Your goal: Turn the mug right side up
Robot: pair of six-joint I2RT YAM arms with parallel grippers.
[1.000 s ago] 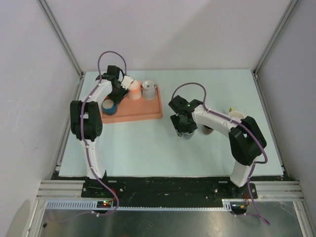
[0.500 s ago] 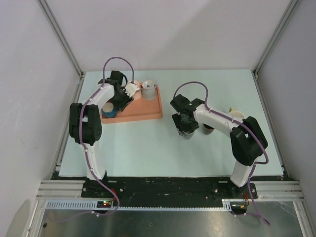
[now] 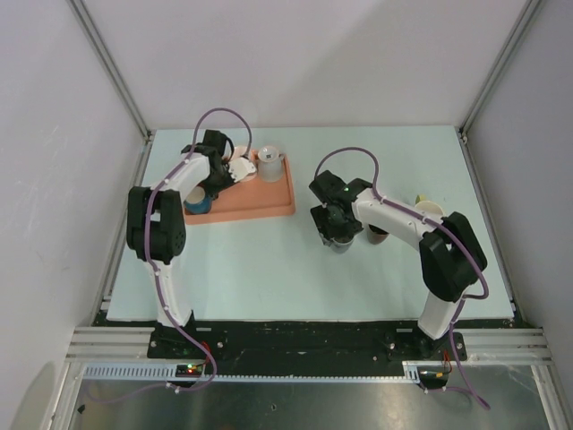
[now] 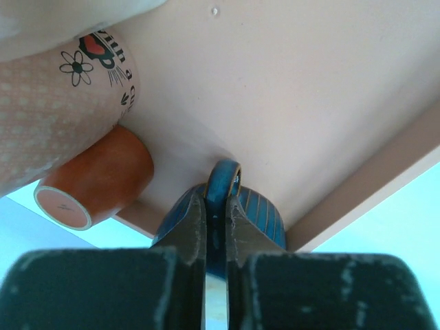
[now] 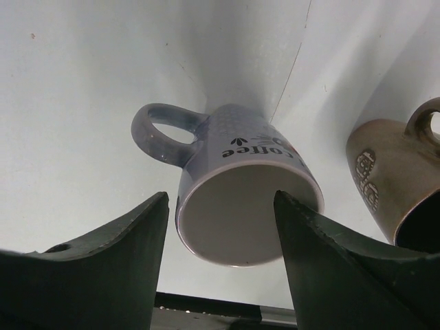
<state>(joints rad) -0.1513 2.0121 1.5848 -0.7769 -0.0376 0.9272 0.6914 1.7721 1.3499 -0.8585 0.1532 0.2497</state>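
**Item 1.** Left end effector (image 4: 216,203): fingers pinched shut on the handle of the blue mug (image 4: 265,218). From above, this mug sat in the 7 o'clock corner of the salmon tray (image 3: 269,199). Which way up it stood could not be told. An orange mug (image 4: 96,175) stood upside down at its 9 o'clock, against a dotted pink mug (image 4: 48,117).

**Item 2.** Right end effector (image 5: 220,201): fingers spread wide either side of the lavender mug (image 5: 247,148), contact not discernible. The mug's base rested on the bench (image 5: 82,82), mouth toward the end effector, handle at 9 o'clock. A brown mug (image 5: 392,185) stood just beside it at 3 o'clock.
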